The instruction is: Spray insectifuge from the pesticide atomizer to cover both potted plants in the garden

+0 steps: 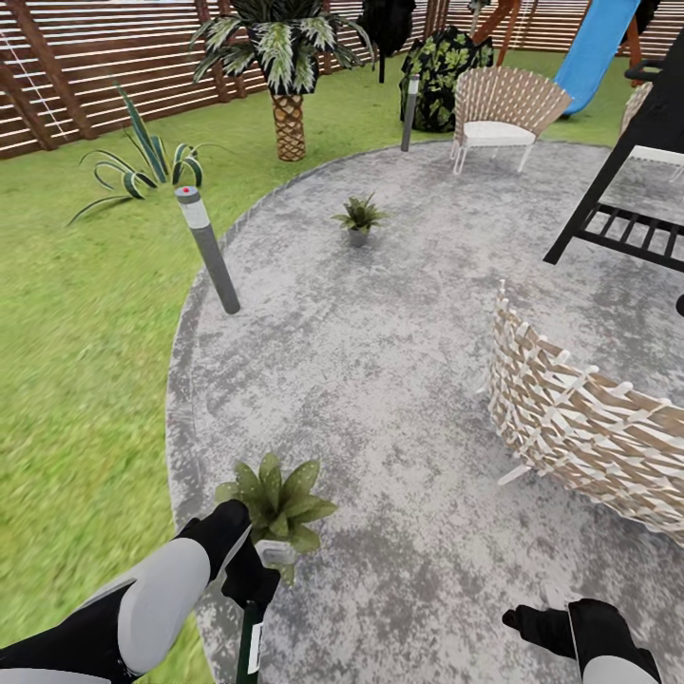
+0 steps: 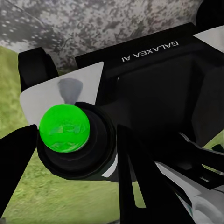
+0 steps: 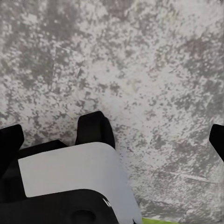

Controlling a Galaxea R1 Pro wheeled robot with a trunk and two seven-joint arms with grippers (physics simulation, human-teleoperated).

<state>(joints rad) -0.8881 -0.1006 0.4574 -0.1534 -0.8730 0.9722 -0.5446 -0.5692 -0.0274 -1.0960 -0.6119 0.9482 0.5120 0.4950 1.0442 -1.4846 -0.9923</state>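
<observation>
The near potted plant point(image 1: 275, 502), a low rosette of pointed green leaves, stands at the patio's left edge. My left gripper point(image 1: 245, 570) hovers right beside it, shut on the pesticide atomizer point(image 1: 250, 644), whose dark green body with a whitish label hangs down from the fingers. In the left wrist view a round bright-green end point(image 2: 64, 128) ringed in black sits between the dark fingers point(image 2: 15, 179). The far potted plant point(image 1: 359, 217) sits in a little grey pot further out on the patio. My right gripper point(image 1: 534, 622) is low at the right, open and holding nothing.
A grey bollard lamp point(image 1: 209, 249) stands at the patio's left rim, another point(image 1: 409, 112) further back. A wicker chair point(image 1: 589, 427) is close on the right, a second point(image 1: 503, 114) beyond. A dark table frame point(image 1: 622, 209), a palm point(image 1: 287, 85), a striped agave point(image 1: 142, 166) and a slatted fence point(image 1: 95, 66) ring the lawn.
</observation>
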